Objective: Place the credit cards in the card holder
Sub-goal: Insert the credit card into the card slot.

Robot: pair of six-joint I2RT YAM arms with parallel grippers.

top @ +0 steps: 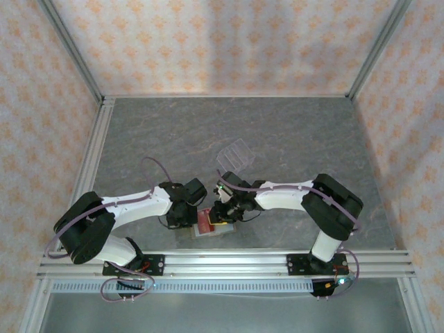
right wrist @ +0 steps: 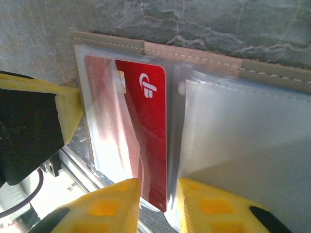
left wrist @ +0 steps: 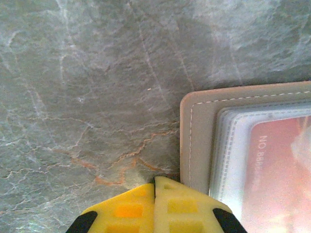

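Card holder (top: 211,232): lying open at the table's (top: 291,132) 6 o'clock edge
Credit card (right wrist: 150,121): sitting red inside a clear sleeve
Left gripper (left wrist: 155,204): fingers pressing together at the holder's 9 o'clock
Right gripper (right wrist: 158,199): fingers standing slightly apart over the card; cannot tell whether pinching

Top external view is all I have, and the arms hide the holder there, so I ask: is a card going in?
Observer: The right wrist view shows a red card partly under a clear sleeve of the open card holder.
Operator: Does the right arm hold it?
Observer: The card's near edge lies between the fingers of the right gripper. I cannot tell whether they clamp it.
Operator: And the left one?
Observer: The left gripper is shut, its tips at the holder's tan edge.
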